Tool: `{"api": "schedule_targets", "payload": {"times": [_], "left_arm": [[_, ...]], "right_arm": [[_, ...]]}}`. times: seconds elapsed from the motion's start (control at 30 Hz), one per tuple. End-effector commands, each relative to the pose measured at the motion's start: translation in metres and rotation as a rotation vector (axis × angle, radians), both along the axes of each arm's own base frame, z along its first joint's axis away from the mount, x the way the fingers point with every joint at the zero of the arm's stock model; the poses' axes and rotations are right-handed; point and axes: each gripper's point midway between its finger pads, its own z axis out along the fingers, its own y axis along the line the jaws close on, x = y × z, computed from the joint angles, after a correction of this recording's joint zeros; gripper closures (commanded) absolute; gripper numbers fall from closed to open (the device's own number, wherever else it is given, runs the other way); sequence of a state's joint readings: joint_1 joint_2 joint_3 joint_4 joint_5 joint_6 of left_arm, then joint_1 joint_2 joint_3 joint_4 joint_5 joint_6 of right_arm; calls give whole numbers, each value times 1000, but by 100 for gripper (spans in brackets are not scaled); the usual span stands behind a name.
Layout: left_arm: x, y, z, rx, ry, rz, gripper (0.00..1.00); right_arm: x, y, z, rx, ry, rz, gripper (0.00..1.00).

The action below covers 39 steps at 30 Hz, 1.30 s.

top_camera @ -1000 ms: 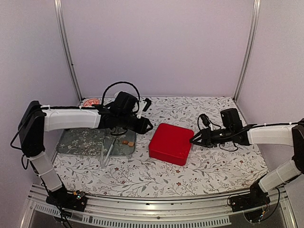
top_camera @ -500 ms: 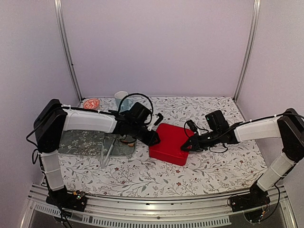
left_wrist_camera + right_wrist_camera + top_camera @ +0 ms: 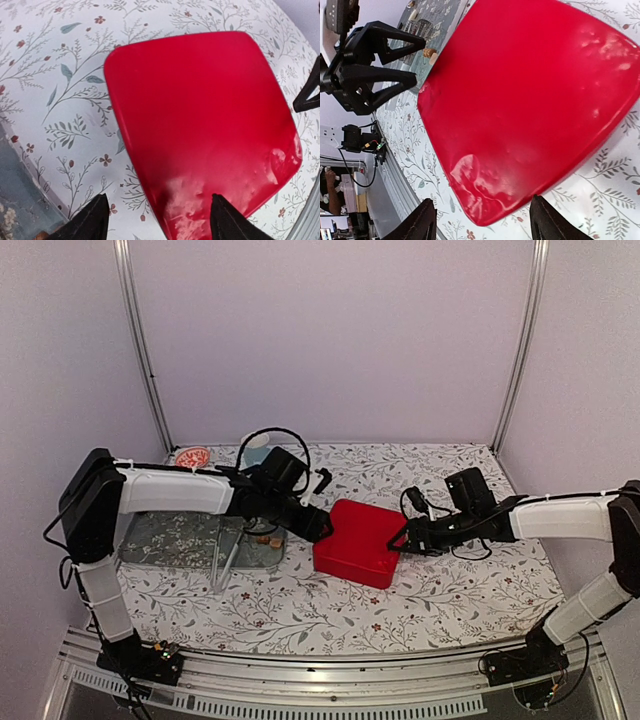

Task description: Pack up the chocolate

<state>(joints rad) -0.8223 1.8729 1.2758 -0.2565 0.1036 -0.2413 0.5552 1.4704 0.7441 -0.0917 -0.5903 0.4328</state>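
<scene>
The red square box point(image 3: 358, 542) sits closed in the middle of the table, its lid filling both wrist views point(image 3: 200, 115) point(image 3: 530, 105). My left gripper point(image 3: 320, 527) hangs open at the box's left edge; in the left wrist view the left gripper point(image 3: 160, 220) has one finger over the cloth and one over the lid. My right gripper point(image 3: 402, 537) is open at the box's right side, and in its own view the right gripper point(image 3: 482, 220) straddles a box corner. The chocolate point(image 3: 268, 537) point(image 3: 428, 52) lies as small brown and tan lumps on the tray, partly hidden by my left arm.
A glass tray point(image 3: 180, 538) with a floral print lies left of the box. At the back left stand a red bowl point(image 3: 192, 456) and a pale cup point(image 3: 256, 445). A floral cloth point(image 3: 450, 590) covers the table, with walls on three sides.
Both arms came in to the red box from either side. Their jaws narrowed, then spread wider. The right gripper has drawn back slightly to the right.
</scene>
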Motion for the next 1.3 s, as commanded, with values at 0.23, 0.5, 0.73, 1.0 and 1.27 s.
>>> {"api": "schedule_targets", "payload": {"times": [0.23,0.5,0.73,1.0,1.27], "left_arm": [[0,2,-14,-125,112,-1,28],[-29,-12,-8,-230,160,-70,38],[-32,-5,7,-251,131,-41,39],[0,28,52,-207,-43,99,1],[33,90,126,-250,-235,310,1]], "right_arm": [[19,-21,-33,11,91,-130,23],[54,4,-26,80,55,-84,26],[66,19,-18,142,50,-24,23],[74,-24,10,126,-55,-155,4],[95,-87,96,77,-358,-327,1]]}}
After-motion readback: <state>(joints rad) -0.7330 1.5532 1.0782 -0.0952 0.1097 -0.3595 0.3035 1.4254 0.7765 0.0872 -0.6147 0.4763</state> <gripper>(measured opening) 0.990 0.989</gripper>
